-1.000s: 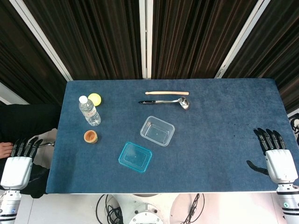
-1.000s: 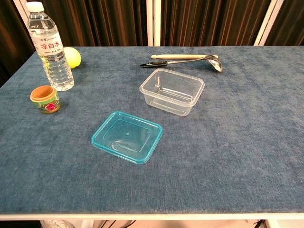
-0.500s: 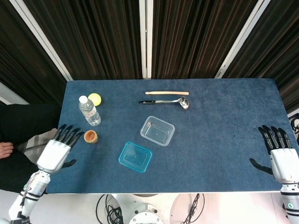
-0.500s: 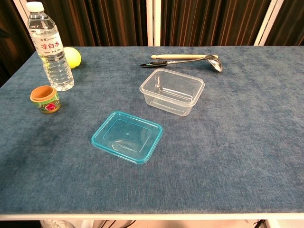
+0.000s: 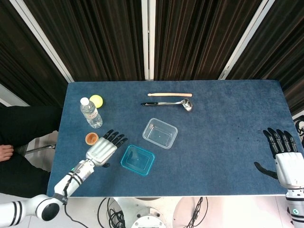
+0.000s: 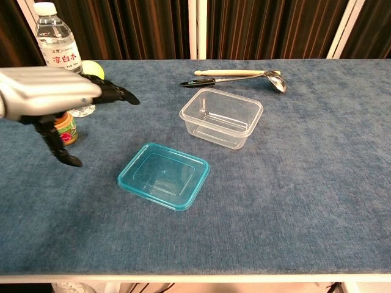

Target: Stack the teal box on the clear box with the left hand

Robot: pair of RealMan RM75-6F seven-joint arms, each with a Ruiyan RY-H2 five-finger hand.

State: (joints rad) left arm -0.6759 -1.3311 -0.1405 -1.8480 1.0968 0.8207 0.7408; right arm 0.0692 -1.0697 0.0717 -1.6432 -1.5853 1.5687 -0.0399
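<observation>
The shallow teal box point(image 5: 137, 160) point(image 6: 164, 176) lies on the blue table near the front, left of centre. The clear box point(image 5: 160, 133) point(image 6: 221, 117) stands just behind and to its right, apart from it. My left hand point(image 5: 102, 148) point(image 6: 52, 97) hovers above the table just left of the teal box, fingers stretched out flat and apart, thumb pointing down, holding nothing. My right hand point(image 5: 284, 161) hovers over the table's right end, fingers spread and empty; the chest view does not show it.
A water bottle point(image 5: 90, 113) point(image 6: 64, 58), a yellow ball point(image 5: 97, 100) point(image 6: 93, 72) and a small open orange-rimmed jar point(image 5: 91, 138) point(image 6: 65, 129) stand at the left, near my left hand. A metal ladle point(image 5: 168, 103) point(image 6: 238, 78) and a wooden stick point(image 5: 169, 94) lie at the back.
My left hand has swung in from the table's left edge over the table, past the jar, to just left of the teal box. The right hand has hardly moved. Boxes unmoved.
</observation>
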